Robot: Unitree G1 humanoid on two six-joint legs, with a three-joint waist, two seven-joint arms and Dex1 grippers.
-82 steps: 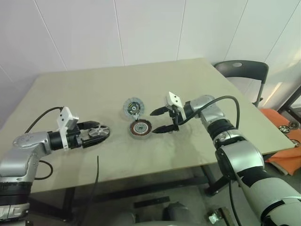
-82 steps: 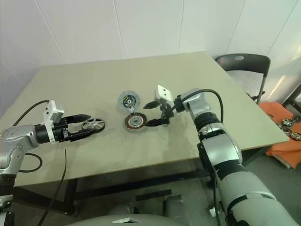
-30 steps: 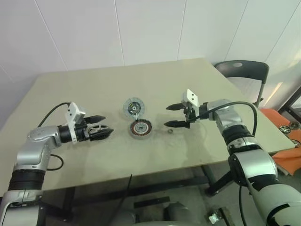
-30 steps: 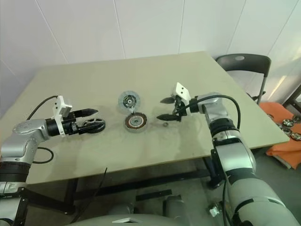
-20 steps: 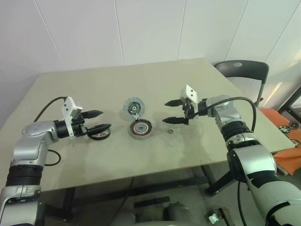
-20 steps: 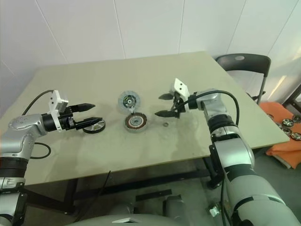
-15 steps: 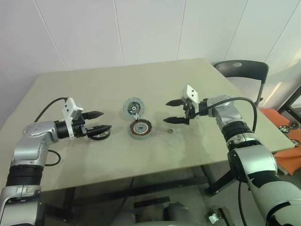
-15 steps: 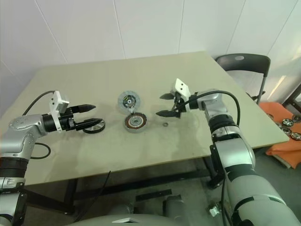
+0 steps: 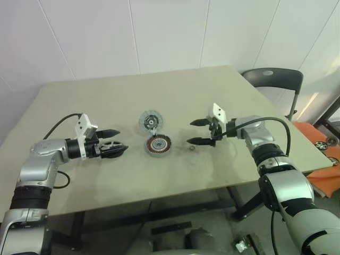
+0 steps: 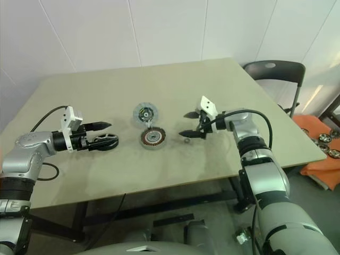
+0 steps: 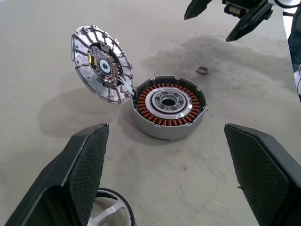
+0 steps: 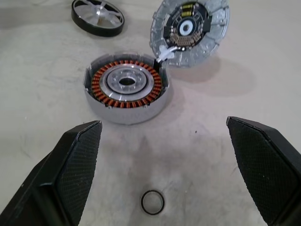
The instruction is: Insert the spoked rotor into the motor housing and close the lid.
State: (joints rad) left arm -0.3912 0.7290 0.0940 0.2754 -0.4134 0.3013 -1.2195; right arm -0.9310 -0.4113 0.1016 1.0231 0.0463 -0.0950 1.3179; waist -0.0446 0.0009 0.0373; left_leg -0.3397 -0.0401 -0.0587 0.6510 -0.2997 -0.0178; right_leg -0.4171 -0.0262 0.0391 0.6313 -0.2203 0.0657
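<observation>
The spoked rotor (image 12: 98, 17) – as we read it, the black-rimmed wheel with silver spokes – lies flat on the table (image 9: 239, 90), well to the left of the motor housing (image 9: 159, 144). The left gripper (image 9: 112, 140) sits over it with its fingers spread wide. In the left wrist view the rotor's rim shows just beside one finger, not pinched.

The housing stands open, copper coils and pale centre bare. Its ribbed grey lid (image 9: 150, 121) is tilted up against the far edge and seems joined to it by short wires. A small loose ring (image 12: 153, 202) lies on the table just right of the housing, below the right gripper (image 9: 191, 132), whose fingers are also spread and hold nothing.

We judge the pick-up of the rotor to be the step in hand – nothing is inserted yet. The next move calls for centring the left fingers on the rim, closing, then carrying the rotor over the housing and lowering it level onto the centre without knocking the propped lid.
</observation>
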